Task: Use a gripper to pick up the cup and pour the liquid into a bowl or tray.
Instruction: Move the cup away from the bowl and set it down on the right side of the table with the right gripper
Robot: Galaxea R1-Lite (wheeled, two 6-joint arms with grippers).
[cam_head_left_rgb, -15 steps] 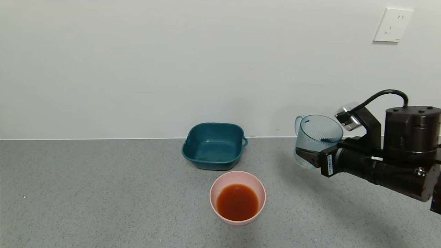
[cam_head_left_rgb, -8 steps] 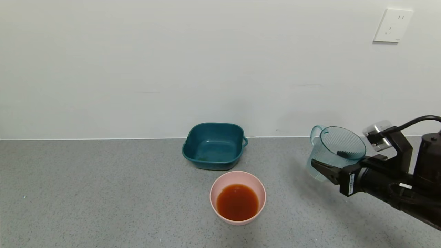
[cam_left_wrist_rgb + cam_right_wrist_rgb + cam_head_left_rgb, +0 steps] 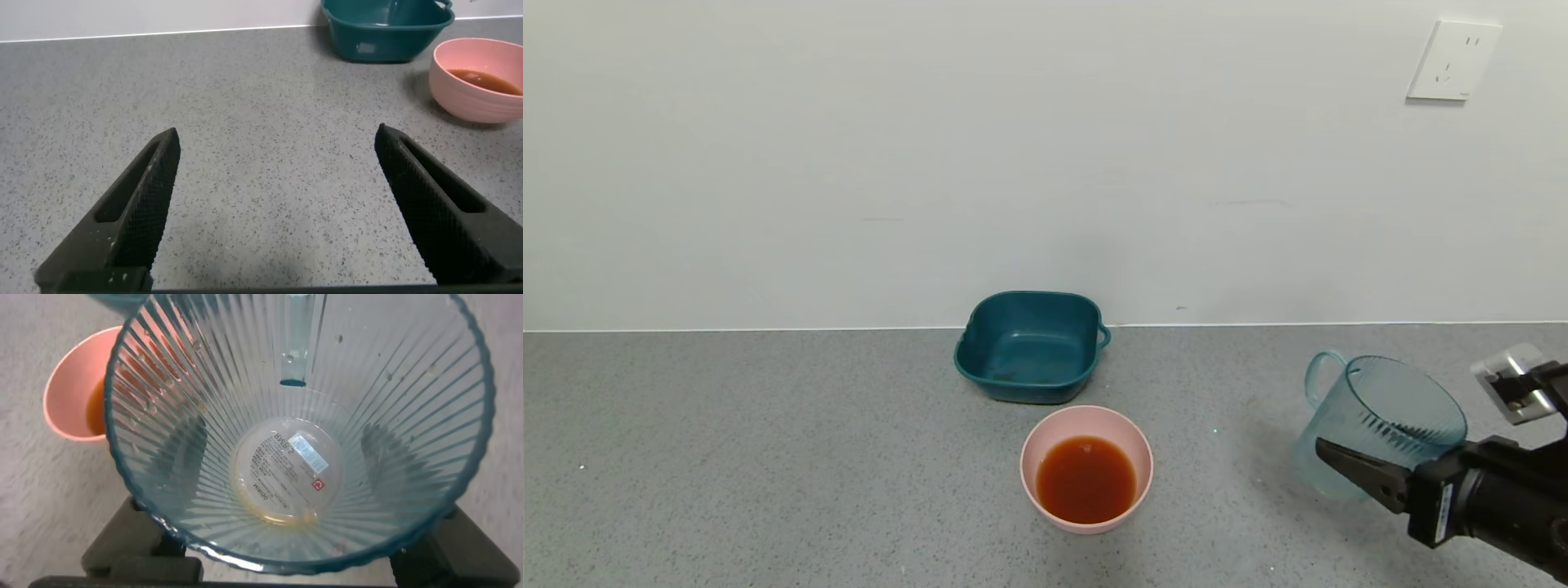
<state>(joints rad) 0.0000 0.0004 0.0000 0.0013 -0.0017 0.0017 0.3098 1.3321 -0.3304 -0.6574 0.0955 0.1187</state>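
Translucent blue-green ribbed plastic, that's your cup (image 3: 1380, 420), over the right edge of the counter, well apart from the pink bowl (image 3: 1086, 468), and your right gripper (image 3: 1364, 472) has it clamped across the lower wall, fingers on either side. It sits slightly tilted, mouth leaning toward you, base well above the grey counter (image 3: 768, 457); just how far above is hard to say from the head view. Look down the right wrist view and the cup (image 3: 298, 433) is empty, just a label on the floor and a faint film, so I'd judge it very light now, with nothing left to slosh. Thin wall, ribbed, likely to flex if you squeeze hard, and the ribs should give the pads some bite; the taper toward the base could let it slip downward, so hold it mid-body rather than by that small side handle. The liquid (image 3: 1085, 478), reddish-orange, sits in the bowl, and that reads to me as the pour done. Behind the bowl, just beside it, stands the teal tub (image 3: 1030, 345). Your left gripper (image 3: 278, 204) hovers idle over bare counter, fingers spread wide, gripping nothing. Hidden from you: the far finger behind the cup, and most of the right arm, cut off at the frame edge.
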